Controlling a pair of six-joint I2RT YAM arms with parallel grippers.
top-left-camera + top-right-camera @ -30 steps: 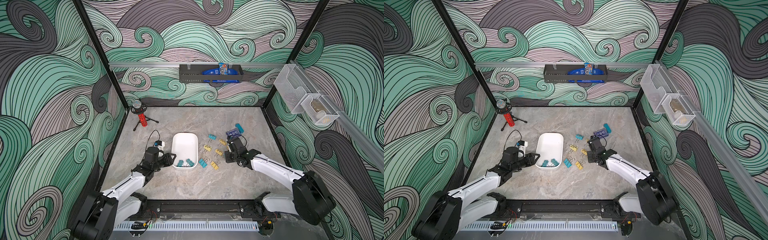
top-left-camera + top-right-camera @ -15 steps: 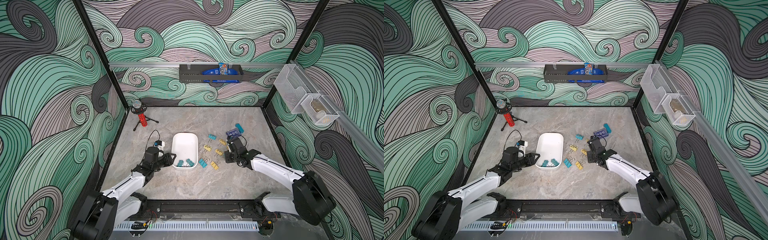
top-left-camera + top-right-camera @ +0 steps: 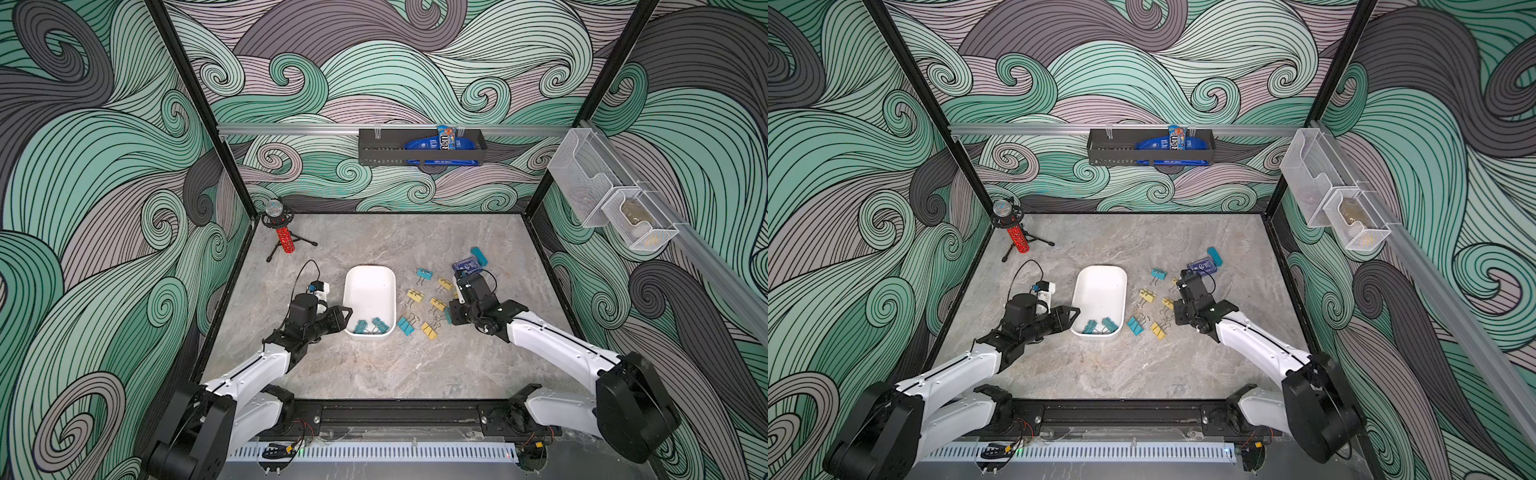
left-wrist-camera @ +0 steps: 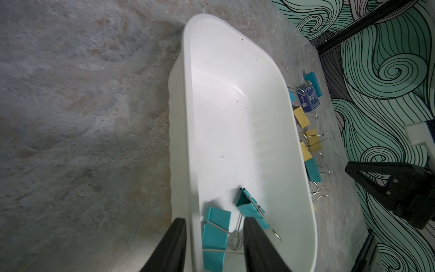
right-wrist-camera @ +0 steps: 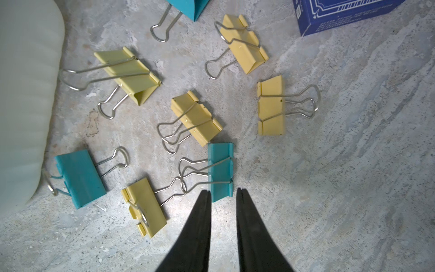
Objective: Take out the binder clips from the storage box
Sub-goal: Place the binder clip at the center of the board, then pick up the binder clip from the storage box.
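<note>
The storage box (image 3: 369, 286) is seen on the table (image 3: 374, 374) in both top views; two teal binder clips (image 4: 216, 226) are seen inside it, gathered at the end of the box nearest the arms' bases. The left fingers (image 4: 176, 242) are held open astride the box's wall at that same end, one outside the box and one inside; the rim and a clip are framed between them, and nothing is gripped. Eight more clips, five pale yellow and three teal, are scattered on the table just beside the box, on its right-arm side. The right fingers (image 5: 200, 223) are parted slightly over that group, apart from the box; nothing is held, and a teal clip (image 5: 220, 172) is found just ahead of their tips. A dark blue card box (image 5: 341, 14) is seen beyond the group, farther from the storage box.
</note>
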